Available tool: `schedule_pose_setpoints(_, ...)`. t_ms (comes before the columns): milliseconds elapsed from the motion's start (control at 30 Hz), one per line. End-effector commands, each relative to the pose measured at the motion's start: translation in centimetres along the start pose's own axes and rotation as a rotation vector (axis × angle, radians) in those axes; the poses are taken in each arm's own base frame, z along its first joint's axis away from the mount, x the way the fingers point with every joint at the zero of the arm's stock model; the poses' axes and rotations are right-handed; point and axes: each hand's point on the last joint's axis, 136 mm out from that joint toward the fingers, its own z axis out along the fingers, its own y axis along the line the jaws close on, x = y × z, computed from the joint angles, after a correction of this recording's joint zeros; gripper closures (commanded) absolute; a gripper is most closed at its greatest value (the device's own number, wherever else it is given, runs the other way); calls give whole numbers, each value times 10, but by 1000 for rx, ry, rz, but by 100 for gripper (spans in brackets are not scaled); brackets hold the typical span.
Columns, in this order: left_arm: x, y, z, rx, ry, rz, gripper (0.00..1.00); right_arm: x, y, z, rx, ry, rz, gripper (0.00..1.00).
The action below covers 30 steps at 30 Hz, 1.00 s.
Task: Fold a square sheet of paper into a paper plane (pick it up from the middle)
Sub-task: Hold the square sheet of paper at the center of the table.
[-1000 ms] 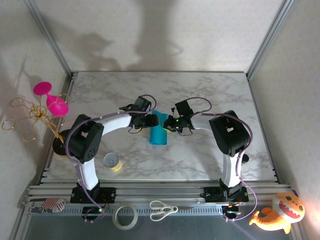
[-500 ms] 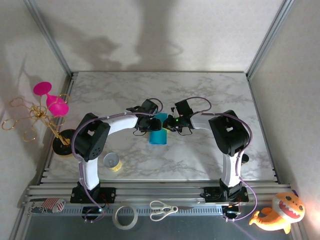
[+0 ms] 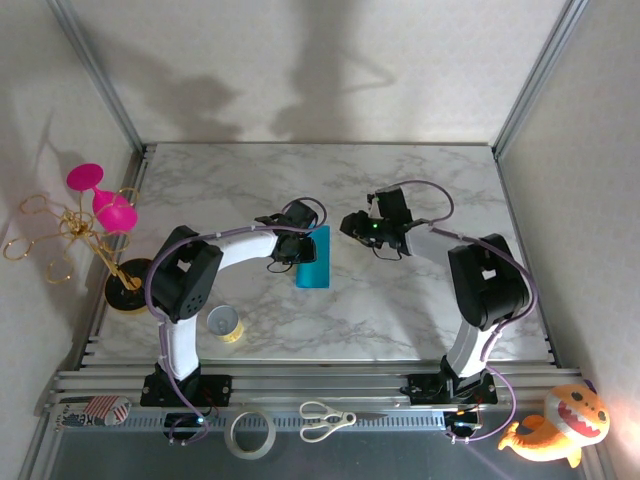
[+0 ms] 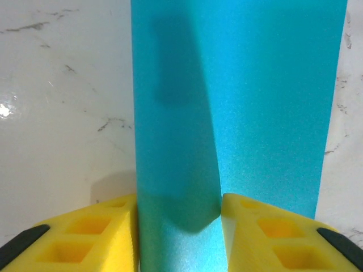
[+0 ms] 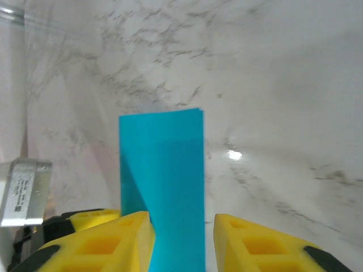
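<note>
The square sheet of paper (image 3: 317, 262) lies on the marble table as a narrow teal folded strip; no paper plane shape shows. My left gripper (image 3: 298, 247) is down on the strip's left side. In the left wrist view the paper (image 4: 255, 96) humps up between the yellow fingers (image 4: 113, 226) and touches both, so the left gripper (image 4: 178, 204) is closed in on that hump. My right gripper (image 3: 350, 226) hangs apart, to the right of the strip. Seen from the right wrist, the right gripper (image 5: 181, 221) is open, with the paper (image 5: 164, 164) lying flat ahead of it.
A small yellow can sits near the left arm's base. A pink glass and gold wire stand (image 3: 100, 215) are at the table's left edge. Scissors (image 3: 325, 420), a tape ring (image 3: 250, 433) and an orange plush toy (image 3: 560, 425) lie along the near rail.
The right gripper has opened and drawn back to the right, off the paper. The left gripper has narrowed its jaws around the strip.
</note>
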Motion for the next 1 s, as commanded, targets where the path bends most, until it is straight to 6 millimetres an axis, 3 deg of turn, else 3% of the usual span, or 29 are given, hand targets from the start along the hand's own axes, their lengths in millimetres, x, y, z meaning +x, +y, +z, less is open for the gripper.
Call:
schedule_pose_setpoints(0, 11, 29, 13, -120, 21, -5, 60, 2, -16, -5, 64, -27, 19, 64)
schedule_pose_setpoints(633, 26, 41, 25, -156, 77, 75, 60, 12, -20, -1, 52, 3, 26, 64)
schedule_pose_setpoints(967, 31, 46, 31, -176, 92, 80, 60, 28, -3, 11, -20, 62, -13, 69)
